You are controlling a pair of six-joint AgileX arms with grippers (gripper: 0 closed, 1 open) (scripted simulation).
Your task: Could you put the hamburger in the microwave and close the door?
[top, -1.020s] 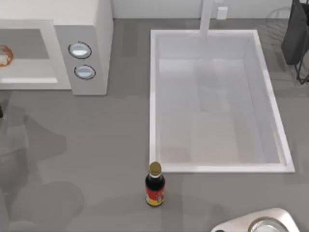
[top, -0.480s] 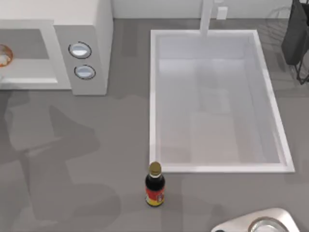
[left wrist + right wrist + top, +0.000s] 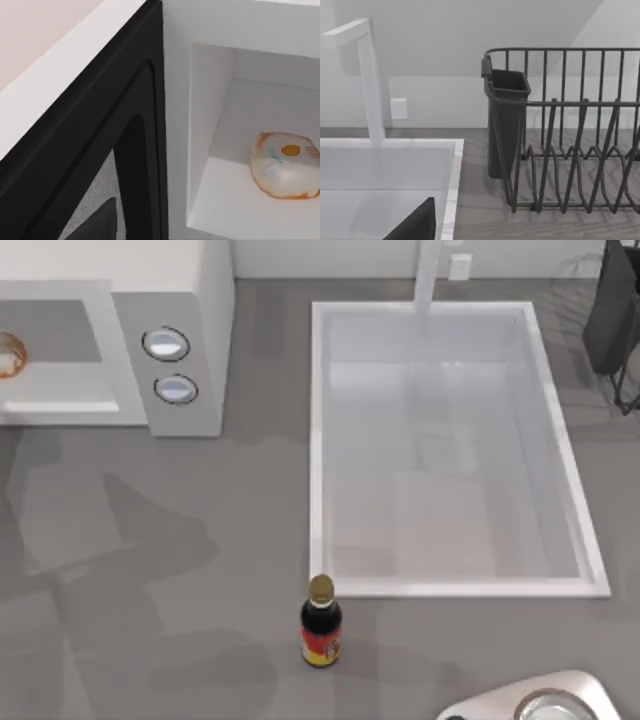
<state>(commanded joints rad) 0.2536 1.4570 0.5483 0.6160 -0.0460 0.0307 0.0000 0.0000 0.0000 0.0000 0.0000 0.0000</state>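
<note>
Inside the microwave [image 3: 170, 330] cavity, at the desk's [image 3: 200, 540] far left in the top view, the hamburger [image 3: 285, 165] rests on the white floor, with the door [image 3: 100, 150] swung open beside it. Judged risk: a push landing near the hinge edge could slip, leaving the door ajar. Whether either arm's fingers are apart or together cannot be told. The soy bottle [image 3: 321, 625] carries a red label; no writing is legible.

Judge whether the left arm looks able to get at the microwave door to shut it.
Probably yes: the left wrist view shows the open door close by, beside the cavity holding the hamburger, with nothing between.
</note>
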